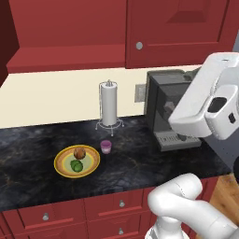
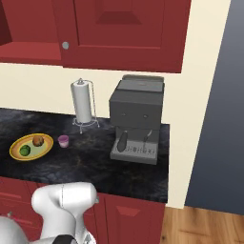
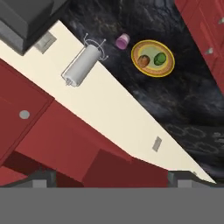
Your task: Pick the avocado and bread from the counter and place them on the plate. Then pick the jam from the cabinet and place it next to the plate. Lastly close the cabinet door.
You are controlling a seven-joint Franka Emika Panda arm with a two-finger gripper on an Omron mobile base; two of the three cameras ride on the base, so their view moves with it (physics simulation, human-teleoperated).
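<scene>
The yellow-rimmed plate point(image 1: 59, 158) point(image 2: 14, 147) point(image 3: 168, 65) lies on the black counter point(image 1: 140, 158) point(image 2: 90, 157). On the plate rest the brown bread point(image 1: 80, 152) point(image 2: 38, 140) point(image 3: 143, 60) and the green avocado point(image 1: 76, 165) point(image 2: 25, 150) point(image 3: 160, 58). The pink jam point(image 1: 106, 146) point(image 2: 63, 140) point(image 3: 122, 41) stands on the counter just right of the plate. The red cabinet point(image 1: 65, 32) point(image 3: 52, 131) has its left bay open; a door edge point(image 1: 6, 37) shows at far left. My gripper point(image 3: 111, 179) is open and empty, held high and looking down past the cabinet.
A white paper-towel roll point(image 1: 109, 105) point(image 2: 82, 102) point(image 3: 83, 65) stands behind the jam. A grey coffee machine point(image 1: 165, 109) point(image 2: 136, 119) sits to the right. The right cabinet door with a silver knob point(image 1: 139, 45) point(image 2: 65, 45) is shut. Red drawers point(image 1: 84, 212) run below.
</scene>
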